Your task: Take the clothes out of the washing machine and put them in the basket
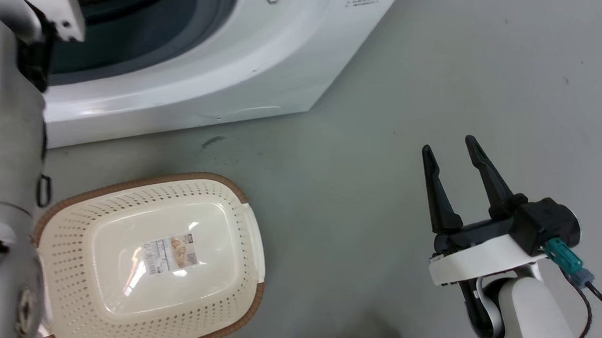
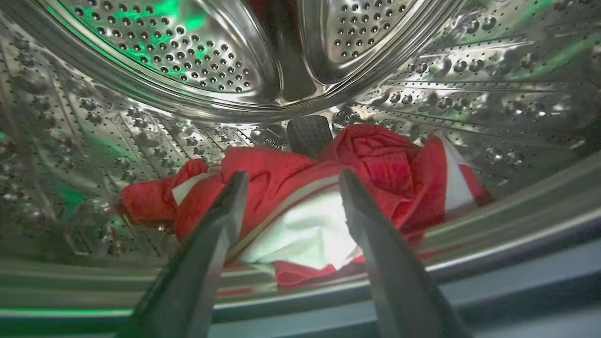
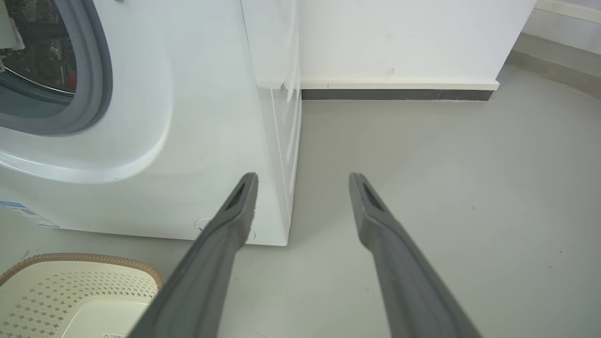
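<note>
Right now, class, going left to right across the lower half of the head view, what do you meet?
Pale left arm → basket → bare floor → right gripper, open.

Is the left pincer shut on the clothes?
No, the left pincer is open, its fingers spread wide apart, and the clothes lie ungripped in the washing machine.

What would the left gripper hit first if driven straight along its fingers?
Most likely the clothes: the left gripper is open inside the washing machine drum, and the red and white bundle lies directly ahead between its fingertips. How far off it is, the left wrist view cannot settle.
</note>
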